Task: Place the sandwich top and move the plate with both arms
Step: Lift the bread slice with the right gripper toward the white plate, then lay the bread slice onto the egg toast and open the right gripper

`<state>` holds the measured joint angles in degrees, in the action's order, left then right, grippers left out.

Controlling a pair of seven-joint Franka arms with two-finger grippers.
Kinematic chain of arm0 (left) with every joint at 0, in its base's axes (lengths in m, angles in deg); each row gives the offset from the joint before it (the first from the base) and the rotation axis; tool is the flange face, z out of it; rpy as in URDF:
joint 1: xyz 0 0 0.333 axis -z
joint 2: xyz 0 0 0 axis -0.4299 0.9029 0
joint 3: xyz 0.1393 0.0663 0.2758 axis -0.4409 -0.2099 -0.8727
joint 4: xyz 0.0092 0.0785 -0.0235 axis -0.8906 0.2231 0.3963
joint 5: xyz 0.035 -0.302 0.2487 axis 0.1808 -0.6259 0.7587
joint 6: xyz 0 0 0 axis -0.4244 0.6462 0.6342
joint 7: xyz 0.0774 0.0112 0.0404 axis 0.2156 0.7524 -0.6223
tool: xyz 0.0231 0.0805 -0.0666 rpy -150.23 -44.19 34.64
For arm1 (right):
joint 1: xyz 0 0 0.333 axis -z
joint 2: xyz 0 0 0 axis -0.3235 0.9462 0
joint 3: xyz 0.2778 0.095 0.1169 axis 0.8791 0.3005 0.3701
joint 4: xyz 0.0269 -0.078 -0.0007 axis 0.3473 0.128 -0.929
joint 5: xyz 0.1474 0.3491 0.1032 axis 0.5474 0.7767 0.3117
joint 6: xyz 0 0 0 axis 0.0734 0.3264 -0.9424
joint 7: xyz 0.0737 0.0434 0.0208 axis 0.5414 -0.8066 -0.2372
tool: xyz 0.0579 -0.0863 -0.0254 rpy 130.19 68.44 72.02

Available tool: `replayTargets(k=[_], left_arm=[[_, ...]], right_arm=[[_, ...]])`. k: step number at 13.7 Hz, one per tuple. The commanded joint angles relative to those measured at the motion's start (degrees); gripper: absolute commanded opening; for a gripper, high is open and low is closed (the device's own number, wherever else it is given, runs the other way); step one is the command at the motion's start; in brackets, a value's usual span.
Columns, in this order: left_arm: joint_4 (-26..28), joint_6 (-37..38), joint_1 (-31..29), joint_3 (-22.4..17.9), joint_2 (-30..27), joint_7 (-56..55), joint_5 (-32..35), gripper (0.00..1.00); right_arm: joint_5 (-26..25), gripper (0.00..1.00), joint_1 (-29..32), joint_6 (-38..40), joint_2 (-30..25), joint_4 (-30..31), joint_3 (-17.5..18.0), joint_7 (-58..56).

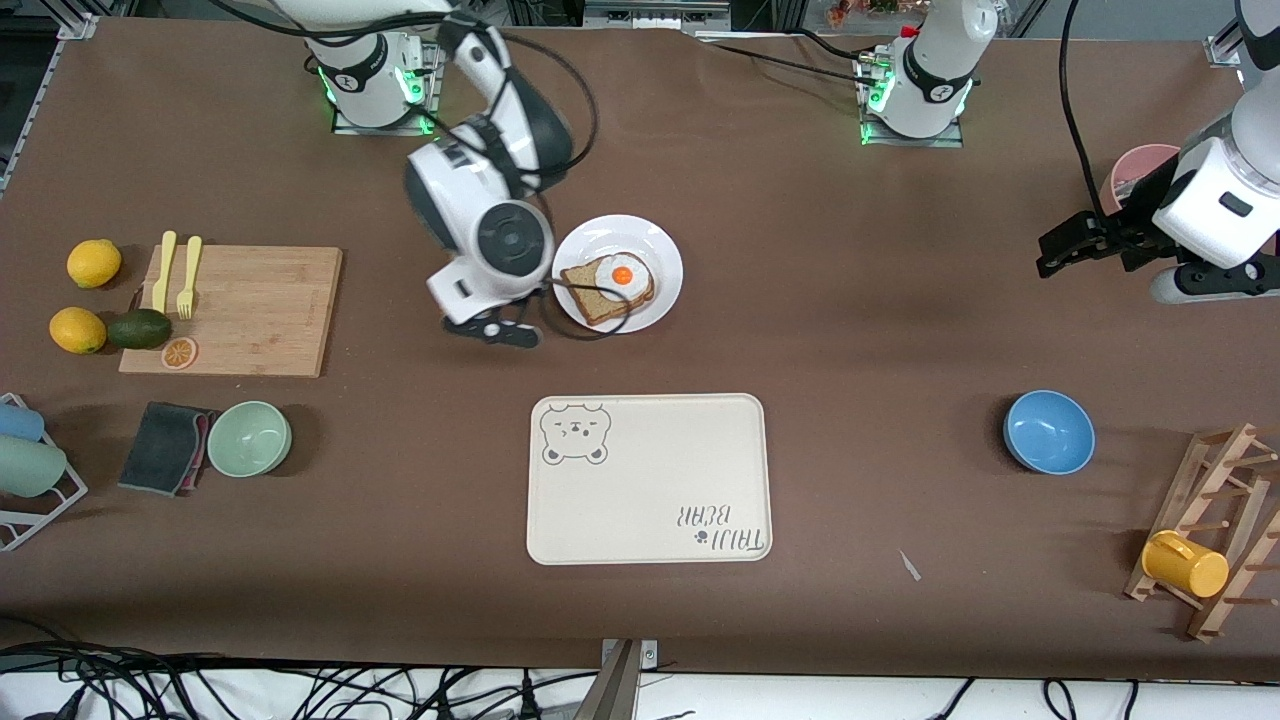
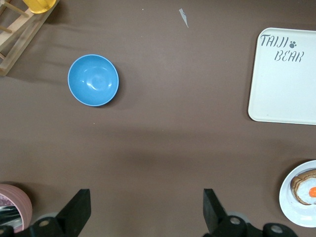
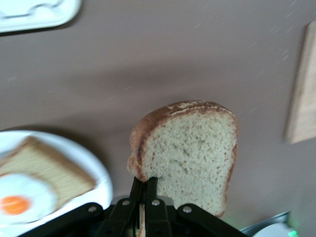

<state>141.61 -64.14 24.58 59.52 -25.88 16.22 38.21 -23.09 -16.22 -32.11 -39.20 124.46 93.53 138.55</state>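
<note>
My right gripper hangs low beside the white plate, on the side toward the right arm's end of the table. In the right wrist view it is shut on the crust edge of the sandwich top, a plain speckled slice held on edge above the bare table. The arm hides this slice in the front view. The plate bears a bread slice with a fried egg. My left gripper is open and empty, raised over the table near the left arm's end, its fingers wide apart.
A cream bear tray lies nearer the front camera than the plate. A blue bowl and a wooden rack with a yellow cup sit toward the left arm's end. A cutting board and a green bowl sit toward the right arm's end.
</note>
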Motion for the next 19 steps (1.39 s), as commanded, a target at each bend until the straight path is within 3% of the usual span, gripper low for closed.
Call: replayTargets(k=[1,4,6,12,13,14,15,16,18,19], left_arm=[[-0.9,1.1,-0.3,-0.3,-0.2,-0.3,-0.6,1.00],[-0.8,1.1,-0.3,-0.4,-0.2,-0.3,-0.6,1.00],[-0.8,1.1,-0.3,-0.4,-0.1,-0.3,-0.6,1.00],[-0.8,1.1,-0.4,-0.5,-0.1,-0.4,-0.6,1.00],[-0.8,1.1,-0.4,-0.5,-0.1,-0.4,-0.6,1.00],[-0.8,1.1,-0.4,-0.5,-0.1,-0.4,-0.6,1.00],[-0.8,1.1,-0.4,-0.5,-0.1,-0.3,-0.6,1.00],[-0.8,1.1,-0.4,-0.5,-0.1,-0.3,-0.6,1.00],[-0.8,1.1,-0.4,-0.6,0.1,-0.2,-0.6,1.00],[-0.8,1.1,-0.5,-0.7,0.2,-0.3,-0.6,1.00]], right_arm=[[2.7,0.00,-5.8,1.3,5.4,-7.9,-0.5,10.7],[5.6,0.00,-10.1,0.8,10.1,-13.6,-0.5,19.7],[5.8,0.00,-12.4,-1.4,11.9,-14.2,-0.5,23.7],[1.8,0.00,-14.7,-2.8,15.7,-14.0,-0.7,26.8],[1.8,0.23,-14.7,-3.1,15.8,-14.0,-0.7,26.8],[1.7,0.56,-14.7,-3.1,15.8,-14.1,-0.8,26.9],[1.7,0.73,-14.7,-3.1,15.7,-14.2,-0.9,26.9],[1.7,0.87,-14.7,-3.1,15.6,-14.2,-1.0,26.7],[1.7,0.99,-13.6,-2.8,14.9,-14.8,-1.3,25.4],[1.7,0.99,-12.8,-2.4,14.5,-15.7,-1.3,24.3]])
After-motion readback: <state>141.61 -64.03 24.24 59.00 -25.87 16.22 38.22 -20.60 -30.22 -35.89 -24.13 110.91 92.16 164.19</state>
